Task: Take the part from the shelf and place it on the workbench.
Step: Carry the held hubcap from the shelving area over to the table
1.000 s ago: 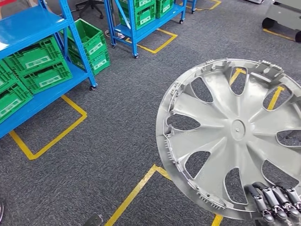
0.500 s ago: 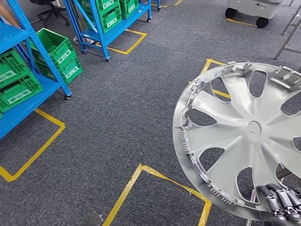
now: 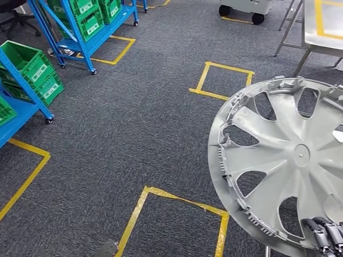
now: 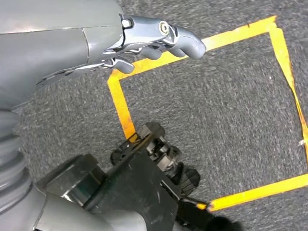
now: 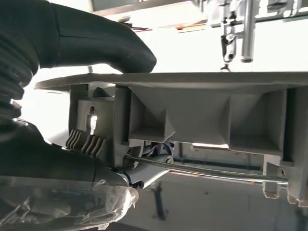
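The part [image 3: 291, 166], a silver wheel cover with spokes and cut-outs, is carried in the air at the right of the head view, its back face with clips and ribs turned toward the camera. The right hand [image 3: 325, 235] grips it at the lower rim; dark fingers [image 3: 319, 231] curl over the edge there, so the whole disc stands up and away from the hand, tilted, and spreads toward the left and forward. In the right wrist view the rim [image 5: 203, 110] runs as a long band across the picture, with the thumb [image 5: 105, 43] lying over one face and the fingers under the other.

The tabletop [image 3: 323, 24], a pale metal surface with a yellow stripe, stands on thin legs ahead and to the right, well apart from the part. So the coming move probably turns on carrying the disc forward and rightward, then laying it flat. The right arm is the nearer one and already has the load.

The left hand [image 4: 156, 41] hangs over the floor [image 3: 133, 128], holding nothing, fingers loosely extended.

The green crates [image 3: 34, 72] on the blue shelf [image 3: 16, 115] bear white labels; the print is too small to read. No brand shows on the part.
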{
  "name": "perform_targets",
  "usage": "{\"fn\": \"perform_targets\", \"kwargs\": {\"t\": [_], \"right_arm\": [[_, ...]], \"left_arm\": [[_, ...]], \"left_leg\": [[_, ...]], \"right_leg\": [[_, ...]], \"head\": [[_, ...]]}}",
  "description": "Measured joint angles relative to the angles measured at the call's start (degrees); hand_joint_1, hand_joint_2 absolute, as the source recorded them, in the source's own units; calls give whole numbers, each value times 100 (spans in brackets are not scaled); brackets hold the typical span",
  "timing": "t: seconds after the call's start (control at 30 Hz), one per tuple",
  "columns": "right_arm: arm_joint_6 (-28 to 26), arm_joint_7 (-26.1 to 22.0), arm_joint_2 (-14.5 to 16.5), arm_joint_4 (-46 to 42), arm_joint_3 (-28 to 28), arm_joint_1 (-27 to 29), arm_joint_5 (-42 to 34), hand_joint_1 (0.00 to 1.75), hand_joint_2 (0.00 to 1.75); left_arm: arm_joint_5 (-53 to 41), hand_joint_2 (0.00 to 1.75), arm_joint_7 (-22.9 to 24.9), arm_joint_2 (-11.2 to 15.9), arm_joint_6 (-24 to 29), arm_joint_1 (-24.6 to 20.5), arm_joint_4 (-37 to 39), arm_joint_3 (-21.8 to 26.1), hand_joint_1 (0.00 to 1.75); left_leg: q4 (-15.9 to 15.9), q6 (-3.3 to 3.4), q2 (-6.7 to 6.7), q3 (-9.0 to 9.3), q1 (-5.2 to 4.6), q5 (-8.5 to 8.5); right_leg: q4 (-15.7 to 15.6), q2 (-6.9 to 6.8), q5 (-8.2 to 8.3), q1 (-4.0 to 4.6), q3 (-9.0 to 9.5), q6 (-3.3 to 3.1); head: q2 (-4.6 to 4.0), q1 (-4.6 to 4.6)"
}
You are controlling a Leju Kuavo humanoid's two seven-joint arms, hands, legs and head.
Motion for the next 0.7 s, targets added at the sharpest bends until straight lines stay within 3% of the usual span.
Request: {"fn": "perform_targets", "kwargs": {"t": [0.03,0.1,0.17,0.23,0.3,0.33,0.37,0.43,0.5,0.57,0.63,0.7], "right_arm": [[0,2,3,-10,-1,-1,0,175,175],[0,5,13,-24,-3,13,-1,175,175],[1,5,21,-33,-4,31,-1,175,175],[8,8,28,-50,-5,36,-1,175,175],[23,20,33,-66,-5,41,1,175,175],[32,27,38,-70,-5,53,1,175,175],[40,36,47,-74,-5,70,1,175,175],[49,50,63,-90,-5,110,1,175,175],[49,70,73,-121,-5,139,1,175,175],[48,93,82,-157,-5,166,0,175,175],[47,112,98,-189,-9,217,0,175,175],[47,131,112,-216,-24,268,0,175,175]], "left_arm": [[1,175,1,5,0,-3,-3,-6,0],[2,175,1,10,1,-14,-7,-22,0],[4,175,1,9,1,-26,-8,-37,0],[15,175,2,6,-2,-23,-8,-51,0],[38,175,12,4,-4,-2,-8,-79,0],[49,175,21,3,-5,8,-8,-99,0],[61,175,30,2,-5,13,-8,-120,0],[75,175,44,-2,-8,14,-18,-169,0],[97,175,64,0,-13,13,-49,-220,0],[146,175,125,-16,-18,7,-104,-265,0],[196,175,202,-70,-22,2,-174,-310,0],[235,175,258,-142,-46,11,-266,-361,0]], "left_leg": [[19,-37,37,4,-15,-6],[32,-97,113,7,-16,1],[116,-162,7,-30,8,-92],[612,-204,-259,-252,23,-439],[1411,-197,-398,-617,22,-823],[1675,-184,-419,-739,20,-892],[1734,-164,-437,-765,17,-844],[1221,-95,-531,-511,7,-474],[466,-1,-781,-151,4,-149],[110,30,-921,-2,-2,-104],[17,29,-816,14,0,-91],[-57,64,-676,35,18,-35]], "right_leg": [[-130,-26,22,6,74,-36],[-125,76,33,22,41,-137],[-123,172,66,18,-4,-217],[-133,272,109,6,-53,-294],[-132,397,143,18,-114,-339],[-131,466,158,27,-137,-348],[-131,540,171,34,-152,-349],[-130,692,195,45,-163,-332],[-122,833,225,48,-188,-298],[-121,956,270,28,-255,-232],[-147,1055,322,-3,-325,-148],[11,840,217,14,-446,-91]], "head": [[0,-8],[0,-25],[0,-26],[0,-33],[0,-37],[0,-38],[0,-37],[0,-38],[0,-33],[0,-32],[0,-35],[0,-13]]}}
